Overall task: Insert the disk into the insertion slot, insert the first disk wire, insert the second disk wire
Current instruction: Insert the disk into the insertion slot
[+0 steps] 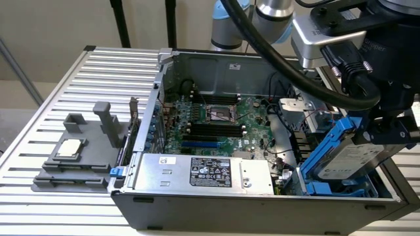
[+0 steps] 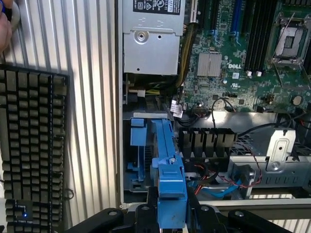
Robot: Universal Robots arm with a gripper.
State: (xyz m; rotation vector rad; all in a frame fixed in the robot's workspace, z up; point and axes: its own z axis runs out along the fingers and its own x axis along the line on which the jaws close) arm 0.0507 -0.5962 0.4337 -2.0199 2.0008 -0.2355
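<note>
The disk (image 1: 345,160), a silver-grey drive with a label in a bright blue frame, hangs tilted over the case's corner at the exterior view's right. My gripper (image 1: 380,137) is shut on its upper end. In the wrist view the disk (image 2: 168,170) shows edge-on, clamped between my black fingers (image 2: 201,213), and its lower end reaches into the insertion slot (image 2: 137,155). That slot (image 1: 331,189) is the grey-blue cage with blue clips inside the case. Loose red and blue wires (image 2: 228,187) lie beside the cage.
The silver power supply box (image 1: 203,172) sits beside the cage, with the green motherboard (image 1: 217,118) behind it. A grey multi-slot stand (image 1: 78,152) holding a chip rests on the slatted table. A black keyboard (image 2: 31,145) and a hand (image 2: 4,24) lie outside the case.
</note>
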